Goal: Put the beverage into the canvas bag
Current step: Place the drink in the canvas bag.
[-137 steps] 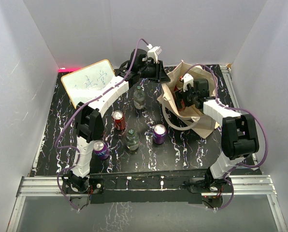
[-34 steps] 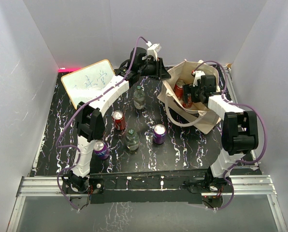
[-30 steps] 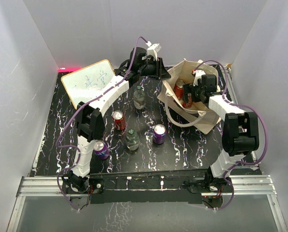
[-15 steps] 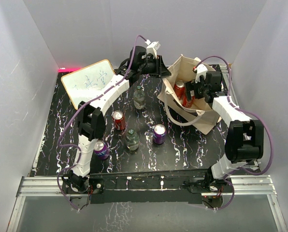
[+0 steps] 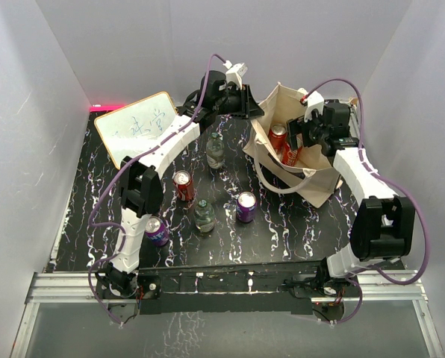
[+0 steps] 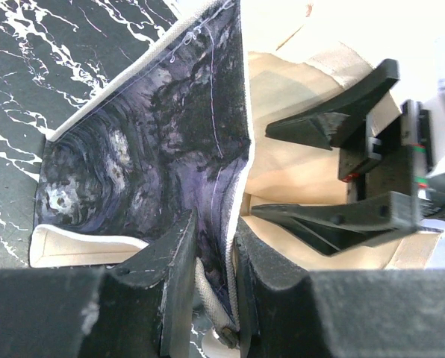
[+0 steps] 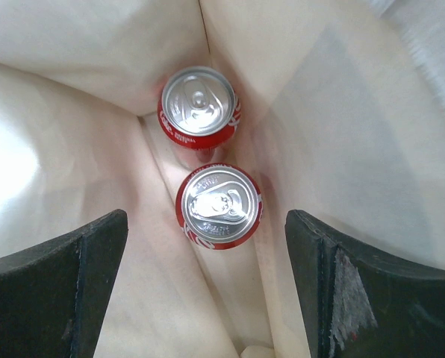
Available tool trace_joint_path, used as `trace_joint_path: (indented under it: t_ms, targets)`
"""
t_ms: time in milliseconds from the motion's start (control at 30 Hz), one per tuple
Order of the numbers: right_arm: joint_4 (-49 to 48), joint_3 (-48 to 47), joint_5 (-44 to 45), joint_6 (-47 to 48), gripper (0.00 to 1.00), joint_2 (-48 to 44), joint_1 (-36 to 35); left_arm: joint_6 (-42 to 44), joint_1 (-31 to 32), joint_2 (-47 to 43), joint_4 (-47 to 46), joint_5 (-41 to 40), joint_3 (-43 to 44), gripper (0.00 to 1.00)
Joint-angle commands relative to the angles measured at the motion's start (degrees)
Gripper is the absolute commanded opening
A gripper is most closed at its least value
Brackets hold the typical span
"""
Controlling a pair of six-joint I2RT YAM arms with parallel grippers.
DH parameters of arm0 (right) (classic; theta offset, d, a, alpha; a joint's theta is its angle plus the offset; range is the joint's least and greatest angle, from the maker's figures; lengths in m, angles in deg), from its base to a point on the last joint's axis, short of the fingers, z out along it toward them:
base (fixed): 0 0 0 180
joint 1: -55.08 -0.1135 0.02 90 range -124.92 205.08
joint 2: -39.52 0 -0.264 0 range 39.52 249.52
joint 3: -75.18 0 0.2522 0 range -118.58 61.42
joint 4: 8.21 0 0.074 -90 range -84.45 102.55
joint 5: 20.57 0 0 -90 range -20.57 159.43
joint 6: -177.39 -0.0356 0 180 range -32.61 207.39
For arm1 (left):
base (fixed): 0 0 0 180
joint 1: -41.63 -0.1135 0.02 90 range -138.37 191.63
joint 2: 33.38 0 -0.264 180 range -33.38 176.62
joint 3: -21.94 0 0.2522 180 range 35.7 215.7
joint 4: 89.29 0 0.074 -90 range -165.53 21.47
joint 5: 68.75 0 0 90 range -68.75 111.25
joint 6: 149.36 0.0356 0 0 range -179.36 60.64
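The left gripper (image 6: 211, 246) pinches the rim of the canvas bag (image 5: 316, 183) in its jaws at the far right of the table (image 5: 95, 194), while the right gripper (image 7: 206, 224), jaws spread, hangs over two red cans (image 7: 219, 205) standing inside; a straight lift should clear the rim.

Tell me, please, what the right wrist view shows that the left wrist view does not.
Only the right wrist view shows the two red cans standing inside the canvas bag, their tops toward the camera. Only the left wrist view shows the bag's black panel, the black marbled table, and the left jaws pinched shut on the bag's rim. Both views show the bag's beige inner cloth and the right jaws standing open, with nothing held between them.
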Motion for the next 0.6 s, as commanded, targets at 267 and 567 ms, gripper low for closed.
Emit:
trace_joint_path:
  t_ms: [267, 567]
  targets:
    - [7.4, -8.2, -8.8, 2.5, 0.87, -10.2, 0.2, -1.7, 1.0, -1.6, -3.3, 0.3, 3.2, 0.06]
    - [21.9, -19.2, -14.8, 2.1, 0.86, -12.8, -4.0, -2.3, 0.9, -4.7, -6.5, 0.2, 1.5, 0.48]
